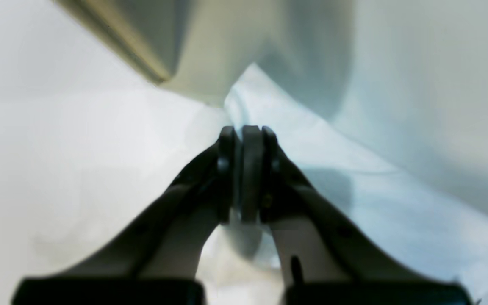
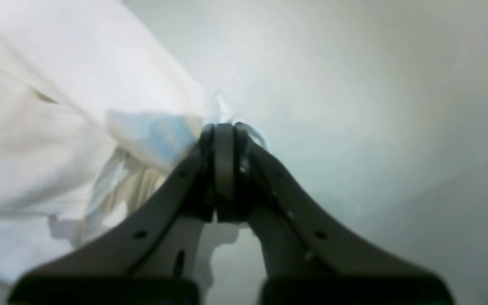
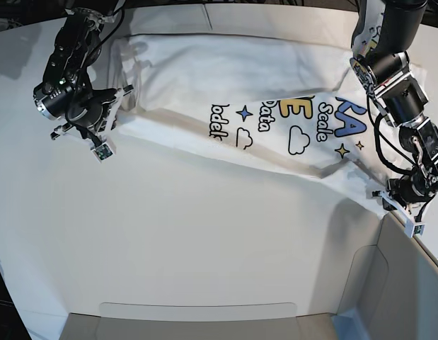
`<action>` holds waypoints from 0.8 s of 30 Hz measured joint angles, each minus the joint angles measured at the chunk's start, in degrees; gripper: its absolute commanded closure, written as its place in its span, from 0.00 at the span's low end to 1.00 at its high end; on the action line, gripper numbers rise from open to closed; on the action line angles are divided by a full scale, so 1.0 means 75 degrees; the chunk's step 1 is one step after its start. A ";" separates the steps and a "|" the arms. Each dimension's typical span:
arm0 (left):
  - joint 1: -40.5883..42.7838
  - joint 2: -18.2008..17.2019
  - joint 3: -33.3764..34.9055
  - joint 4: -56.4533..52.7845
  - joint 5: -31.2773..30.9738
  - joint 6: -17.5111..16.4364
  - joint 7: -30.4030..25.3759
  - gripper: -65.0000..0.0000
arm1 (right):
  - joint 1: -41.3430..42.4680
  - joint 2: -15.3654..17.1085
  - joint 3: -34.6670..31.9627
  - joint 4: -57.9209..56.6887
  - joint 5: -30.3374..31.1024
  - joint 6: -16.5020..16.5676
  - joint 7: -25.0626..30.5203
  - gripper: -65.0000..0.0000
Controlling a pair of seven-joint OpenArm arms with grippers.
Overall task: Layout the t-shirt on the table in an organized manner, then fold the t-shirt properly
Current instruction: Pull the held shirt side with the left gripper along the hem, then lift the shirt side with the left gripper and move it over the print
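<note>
The t-shirt (image 3: pixel 261 99) lies spread across the far half of the tabletop (image 3: pixel 190 241), slanting nearer toward the base view's right. My right gripper (image 3: pixel 118 99) sits at its edge on that view's left; my left gripper (image 3: pixel 385 195) is at its near corner on the right, beside the panel (image 3: pixel 402 283).

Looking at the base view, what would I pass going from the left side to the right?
Right end effector pinching the t-shirt → blue star → white cloud → left end effector at the shirt's corner.
</note>
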 measured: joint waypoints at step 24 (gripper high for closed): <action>0.1189 0.0583 -0.1408 0.2433 0.0000 0.0000 0.1306 0.75 | -0.0012 -0.0003 0.0000 -0.0044 -0.0003 0.0000 0.0000 1.00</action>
